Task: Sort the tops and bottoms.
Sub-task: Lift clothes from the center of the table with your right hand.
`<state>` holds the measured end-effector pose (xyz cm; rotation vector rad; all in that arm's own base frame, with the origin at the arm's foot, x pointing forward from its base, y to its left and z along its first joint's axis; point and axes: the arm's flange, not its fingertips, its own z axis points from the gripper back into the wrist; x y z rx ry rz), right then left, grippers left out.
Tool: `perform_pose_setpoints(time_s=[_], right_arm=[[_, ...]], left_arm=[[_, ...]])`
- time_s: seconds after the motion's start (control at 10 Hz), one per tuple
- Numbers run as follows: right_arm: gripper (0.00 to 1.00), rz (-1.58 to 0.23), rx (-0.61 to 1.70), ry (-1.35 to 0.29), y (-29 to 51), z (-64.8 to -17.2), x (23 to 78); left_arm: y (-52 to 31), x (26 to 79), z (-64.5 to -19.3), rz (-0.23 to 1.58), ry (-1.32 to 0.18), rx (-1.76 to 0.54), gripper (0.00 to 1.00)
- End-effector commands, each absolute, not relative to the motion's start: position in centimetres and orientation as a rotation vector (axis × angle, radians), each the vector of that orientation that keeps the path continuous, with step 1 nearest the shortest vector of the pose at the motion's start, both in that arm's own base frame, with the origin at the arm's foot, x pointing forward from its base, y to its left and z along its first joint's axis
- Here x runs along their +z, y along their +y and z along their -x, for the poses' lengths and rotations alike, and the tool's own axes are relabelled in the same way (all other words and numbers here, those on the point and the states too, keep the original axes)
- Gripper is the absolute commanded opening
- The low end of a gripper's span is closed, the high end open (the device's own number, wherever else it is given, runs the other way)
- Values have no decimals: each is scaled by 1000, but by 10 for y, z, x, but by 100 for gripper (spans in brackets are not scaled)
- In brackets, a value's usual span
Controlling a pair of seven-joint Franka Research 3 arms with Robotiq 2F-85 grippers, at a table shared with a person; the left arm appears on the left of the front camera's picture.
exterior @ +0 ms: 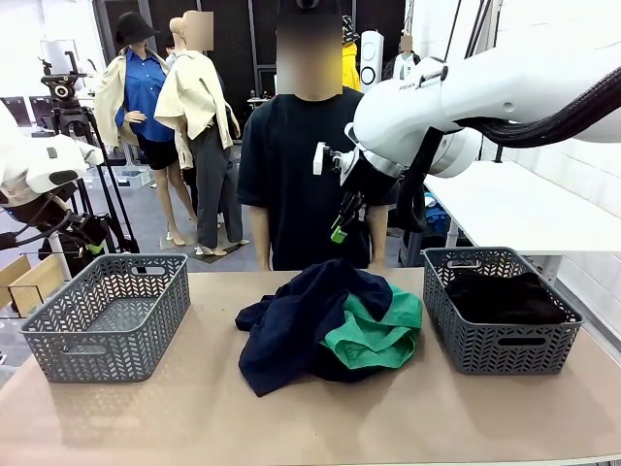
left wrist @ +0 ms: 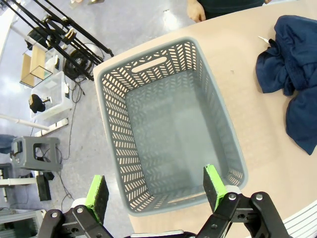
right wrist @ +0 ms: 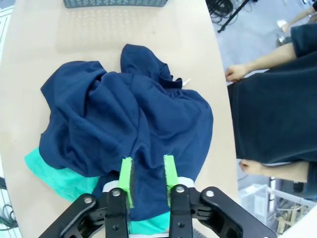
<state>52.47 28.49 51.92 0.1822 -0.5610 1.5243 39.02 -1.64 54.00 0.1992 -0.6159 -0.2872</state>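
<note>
A heap of clothes lies mid-table: a navy garment (exterior: 296,325) (right wrist: 124,114) draped over a green one (exterior: 378,335) (right wrist: 54,176). A dark garment (exterior: 505,296) lies in the right grey basket (exterior: 500,345). The left grey basket (exterior: 105,320) (left wrist: 168,129) holds nothing. My right gripper (right wrist: 147,166) (exterior: 338,231) hangs high above the heap, its green pads a narrow gap apart with nothing between them. My left gripper (left wrist: 155,183) stands wide open over the left basket, holding nothing.
A person in a black T-shirt (exterior: 306,175) stands at the far table edge behind the heap, hands (right wrist: 237,73) resting near that edge. Tripods and boxes (left wrist: 49,54) stand on the floor left of the table. Bare tabletop (exterior: 194,408) lies in front of the heap.
</note>
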Motion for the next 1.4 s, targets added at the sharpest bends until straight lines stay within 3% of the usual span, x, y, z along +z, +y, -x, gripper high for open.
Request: perform_pose_setpoints(time_s=[0.0, 0.1, 0.3, 0.5, 0.9, 1.0, 1.3], right_arm=[[41, -210, 1545, -567, 279, -522, 512], [34, -205, 1564, -580, 279, -521, 509], [6, -241, 1523, -549, 278, -522, 507], [10, -255, 1549, -498, 274, -518, 507], [88, -269, 1619, -393, 274, -512, 498], [100, -253, 1620, -386, 277, -512, 491], [100, -207, 1616, -396, 286, -516, 467]], left_arm=[[-17, 541, -391, -204, -619, -288, 100], [-17, 541, -391, -204, -619, -288, 100], [-17, 541, -391, -204, -619, -288, 100], [-17, 541, -391, -204, -619, -288, 100], [-17, 541, -391, -204, -619, -288, 100], [-17, 541, -391, -204, -619, -288, 100], [-17, 541, -391, -204, -619, -288, 100]])
